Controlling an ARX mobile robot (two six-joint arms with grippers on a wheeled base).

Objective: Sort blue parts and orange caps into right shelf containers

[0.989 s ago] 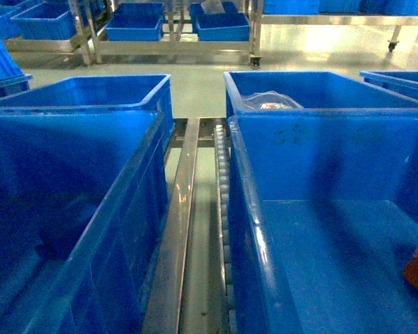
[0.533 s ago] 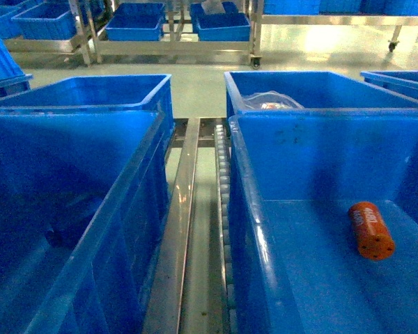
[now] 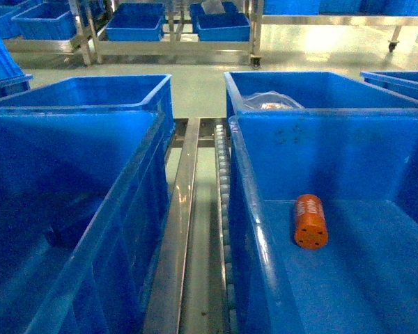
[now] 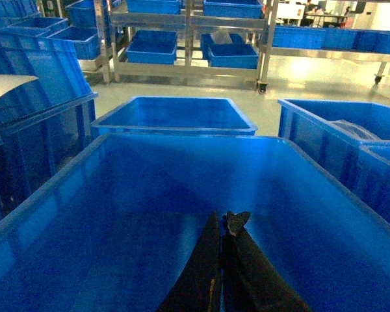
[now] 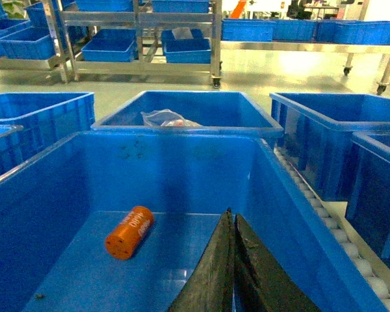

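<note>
Head view showed one orange cap [image 3: 311, 220] lying loose inside the near right crate [image 3: 348, 149]. Both grippers, left [image 4: 226, 224] and right [image 5: 233, 224], looked pressed together, empty. Probably more sorting remained.

Head view looks forward and down between two near blue crates, roller rail [image 3: 223, 209] at centre. Right wrist view sits low over the right crate [image 5: 182, 149], facing forward toward the racks [image 5: 143, 26]; shares the orange cap [image 5: 129, 232] with head view. Left wrist view hangs over the left crate [image 4: 182, 169], same facing.
</note>
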